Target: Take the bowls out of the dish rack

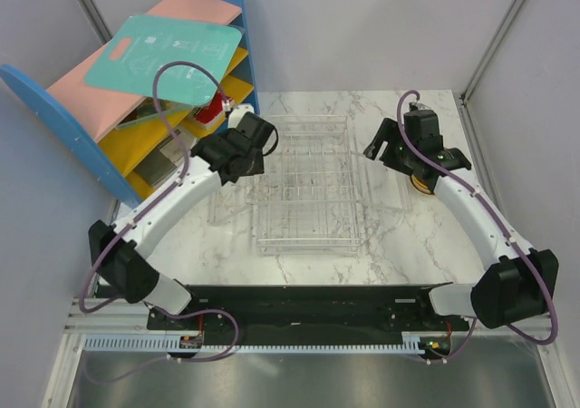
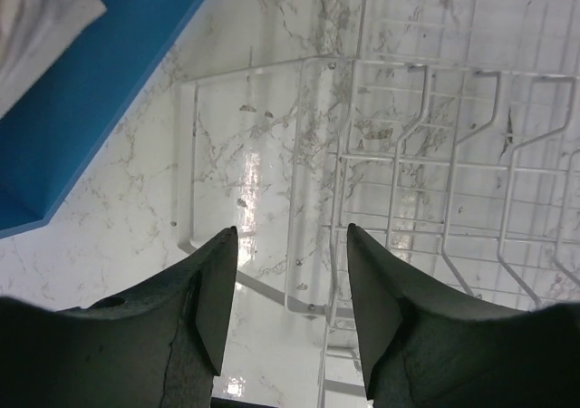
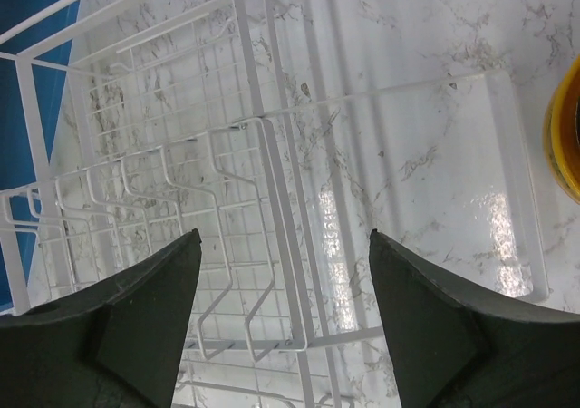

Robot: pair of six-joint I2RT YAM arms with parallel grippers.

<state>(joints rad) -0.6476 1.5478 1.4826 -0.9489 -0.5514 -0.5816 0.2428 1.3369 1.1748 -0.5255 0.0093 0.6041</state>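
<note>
The dish rack (image 1: pixel 308 186) of white wire stands in the middle of the marble table, and I see no bowl in it. My left gripper (image 1: pixel 243 152) hovers open and empty over the rack's left edge (image 2: pixel 362 154); its fingertips (image 2: pixel 222 245) are apart. My right gripper (image 1: pixel 387 150) hovers open and empty over the rack's right edge (image 3: pixel 254 154). The orange bowl (image 1: pixel 420 184) sits on the table to the right of the rack, mostly hidden under my right arm; its rim shows at the right edge of the right wrist view (image 3: pixel 566 136). The other bowls are out of view.
A blue-and-yellow shelf unit (image 1: pixel 136 109) with pink and teal boards stands at the back left, and its blue side (image 2: pixel 100 91) is close to my left gripper. Low wire wings (image 3: pixel 471 181) stick out from both sides of the rack. Grey walls enclose the table.
</note>
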